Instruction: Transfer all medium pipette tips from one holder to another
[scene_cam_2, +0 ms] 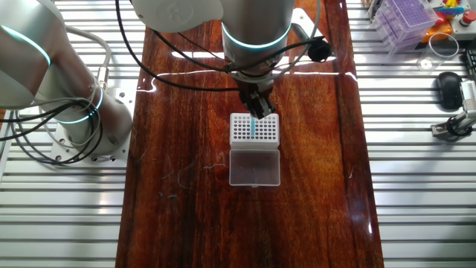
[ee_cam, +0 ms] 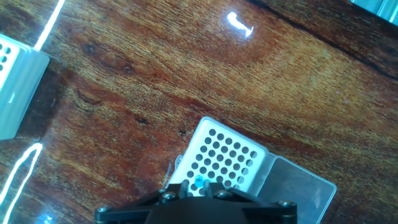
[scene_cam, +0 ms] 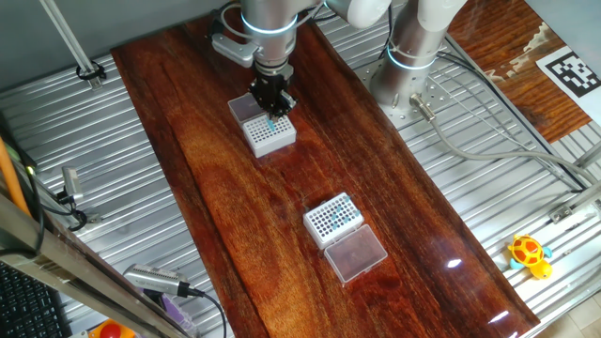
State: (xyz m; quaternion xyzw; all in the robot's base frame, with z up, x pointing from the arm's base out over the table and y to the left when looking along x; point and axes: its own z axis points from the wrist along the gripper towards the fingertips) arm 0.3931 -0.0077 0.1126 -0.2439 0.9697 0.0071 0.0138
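1. One fixed view shows 2 white racks on the wooden table [scene_cam: 225, 178]: the far rack [scene_cam: 269, 134] under the gripper [scene_cam: 273, 106], and the near rack [scene_cam: 333, 218] well apart, its clear lid [scene_cam: 355, 253] folded open beside it.
2. The gripper's fingers are closed on 1 teal pipette tip [scene_cam: 272, 123], held upright just above the far rack's holes.
3. The other fixed view shows only the far rack, the tip a teal streak over its grid.
4. The hand view looks down on the far rack's holes, the tip a teal dot between the fingertips; the other rack sits at its left edge.
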